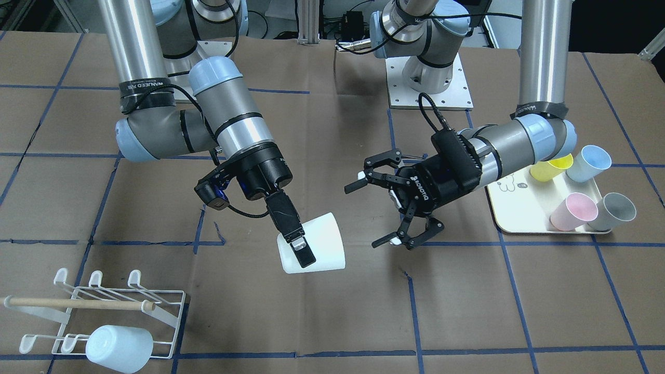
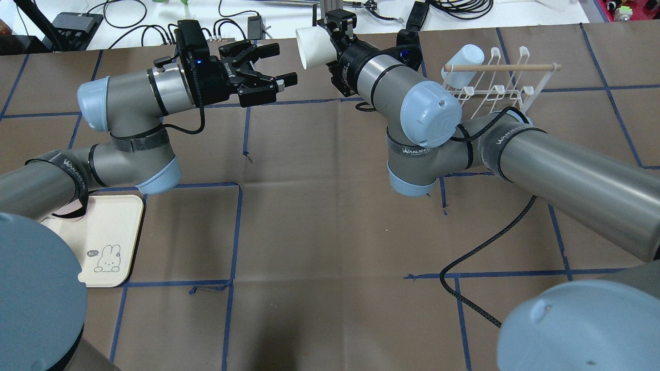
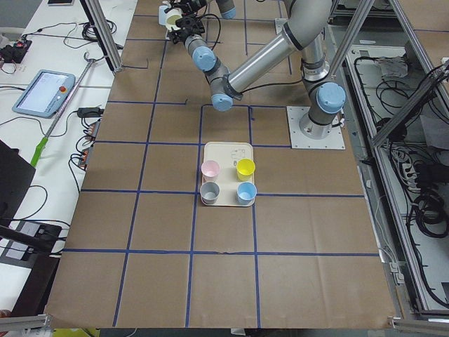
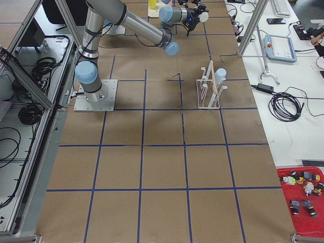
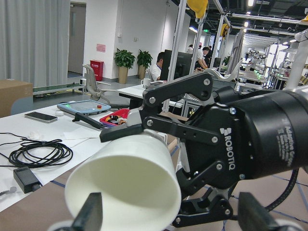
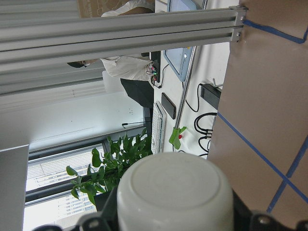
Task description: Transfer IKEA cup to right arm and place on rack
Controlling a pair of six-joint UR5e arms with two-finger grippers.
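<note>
My right gripper (image 1: pixel 302 253) is shut on the sides of a white IKEA cup (image 1: pixel 318 244) and holds it tilted above the table's middle. The pair also shows at the far table edge in the overhead view, the gripper (image 2: pixel 332 41) on the cup (image 2: pixel 312 46). My left gripper (image 1: pixel 369 214), with ROBOTIQ lettering, is open and empty. It faces the cup's mouth with a small gap, also in the overhead view (image 2: pixel 281 64). The cup's mouth (image 5: pixel 125 192) fills the left wrist view, and its base (image 6: pixel 175 192) fills the right wrist view. The white wire rack (image 1: pixel 161 313) lies near my right side.
A pale-blue cup (image 1: pixel 119 348) hangs on the rack (image 2: pixel 484 93). A cream bunny tray (image 1: pixel 514 208) under my left arm holds yellow (image 1: pixel 550 169), blue (image 1: pixel 589 162), pink (image 1: pixel 571 210) and grey (image 1: pixel 615 210) cups. A black cable (image 2: pixel 479 257) trails over the table.
</note>
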